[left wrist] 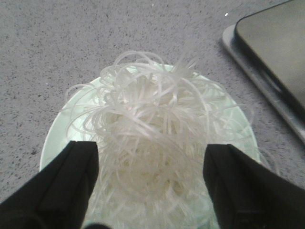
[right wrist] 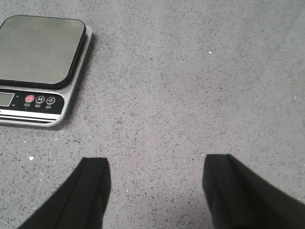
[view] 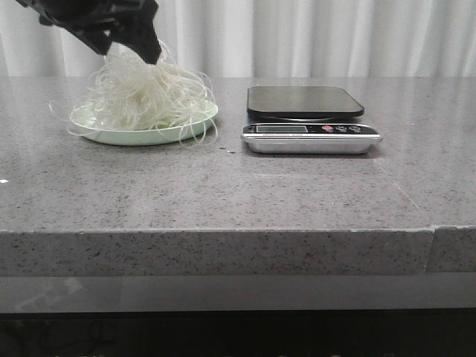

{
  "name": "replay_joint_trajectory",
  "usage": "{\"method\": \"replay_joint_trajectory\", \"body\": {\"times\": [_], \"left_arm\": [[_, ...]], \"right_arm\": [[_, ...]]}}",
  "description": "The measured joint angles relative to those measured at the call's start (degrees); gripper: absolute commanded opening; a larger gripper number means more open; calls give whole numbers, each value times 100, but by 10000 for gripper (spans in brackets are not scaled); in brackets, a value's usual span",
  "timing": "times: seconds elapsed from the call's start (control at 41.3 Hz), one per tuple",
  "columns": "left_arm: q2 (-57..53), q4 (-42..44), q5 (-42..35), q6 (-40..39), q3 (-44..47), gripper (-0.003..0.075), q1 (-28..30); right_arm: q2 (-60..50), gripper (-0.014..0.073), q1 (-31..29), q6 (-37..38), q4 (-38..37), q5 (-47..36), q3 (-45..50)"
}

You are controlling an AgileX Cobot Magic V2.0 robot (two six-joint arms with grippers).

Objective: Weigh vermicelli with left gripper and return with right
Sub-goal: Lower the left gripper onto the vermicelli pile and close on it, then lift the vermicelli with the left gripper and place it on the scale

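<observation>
Vermicelli (view: 145,97) lies heaped on a pale green plate (view: 111,134) on the grey speckled bench (view: 238,193), white curtains (view: 312,37) behind. A digital scale (view: 309,119) stands beside the plate, apart. Left claw (left wrist: 150,186) is spread wide around the strands; right claw (right wrist: 155,191) is spread over bare bench.

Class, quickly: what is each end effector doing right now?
Left end effector: open, straddling the fluffy whitish vermicelli on the pale green plate.
Right end effector: open, holding nothing.
</observation>
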Motion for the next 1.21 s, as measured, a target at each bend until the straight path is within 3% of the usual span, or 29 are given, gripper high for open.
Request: {"method": "replay_joint_trajectory", "body": {"times": [0.363,0.678,0.872,1.211], "left_arm": [[781,116,-177,0,-338,515,0],[884,116,-165,0,-365,249,0],[884,116,-116,0,-367,141,0],[281,129,158,0,-379,141,0]], "right_arm": [[0,524,0,0,0,0,0],[0,524,0,0,0,0,0],[0,524,0,-4,0,0,0],[0,524,0,-4,0,0,0]]}}
